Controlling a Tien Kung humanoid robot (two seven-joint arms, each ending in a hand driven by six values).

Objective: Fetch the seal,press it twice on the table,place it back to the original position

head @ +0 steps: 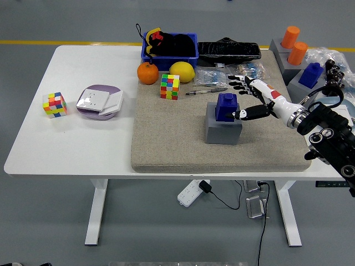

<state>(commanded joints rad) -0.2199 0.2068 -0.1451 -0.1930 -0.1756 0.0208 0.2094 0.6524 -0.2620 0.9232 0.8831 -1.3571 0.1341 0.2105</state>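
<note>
The blue seal (226,106) stands upright on its grey block base (223,129) in the middle of the beige mat (166,144). My right hand (244,98) is just to the right of the seal, open, its fingers (239,83) spread and apart from it. The thumb tip (237,116) still overlaps the seal's lower right side with no visible gap. The hand holds nothing. My left arm is out of view.
Behind the seal lie a pen (205,91), plastic bags (213,76), a colour cube (170,86), a lemon (182,71), an orange (147,72) and a blue bin (170,45). At right stand more grey blocks with orange (292,36) and blue (312,73) seals. A second cube (54,105) and a purple box (99,102) sit left.
</note>
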